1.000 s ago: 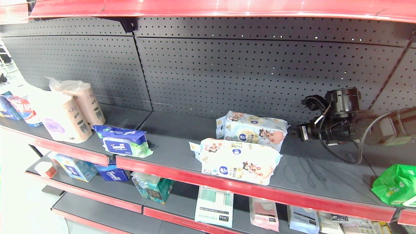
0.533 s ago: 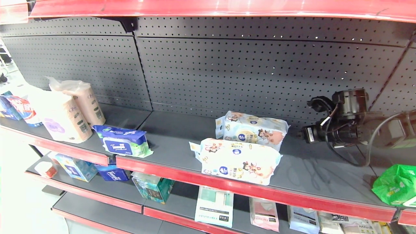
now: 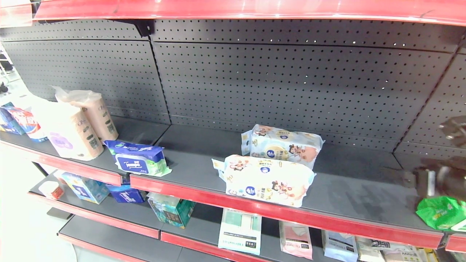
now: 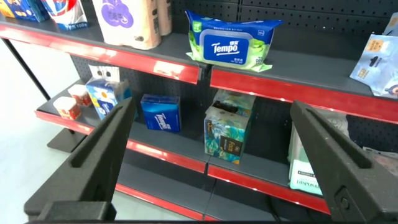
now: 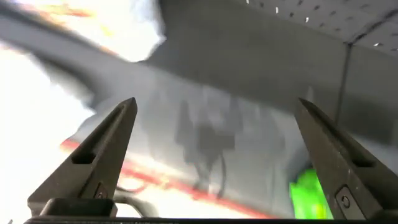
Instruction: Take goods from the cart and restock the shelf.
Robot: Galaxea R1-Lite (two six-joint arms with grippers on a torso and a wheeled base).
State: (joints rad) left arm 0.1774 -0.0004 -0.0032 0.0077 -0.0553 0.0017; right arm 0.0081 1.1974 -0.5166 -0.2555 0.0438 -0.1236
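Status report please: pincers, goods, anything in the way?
Left pincer, right pincer open, empty. Front pack, rear pack on shelf. Green pack near right pincer.

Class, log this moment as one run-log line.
left hand: open, empty | right hand: open, empty, above shelf | front cartoon pack: at shelf edge | green pack: on shelf, right

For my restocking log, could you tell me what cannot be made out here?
Green pack: cut off by the head view's right edge, blurred in the right wrist view.
Right arm: blurred and cut off by the same edge, head view.
Lower-shelf pouches: tops hidden behind the red shelf lip, head view.
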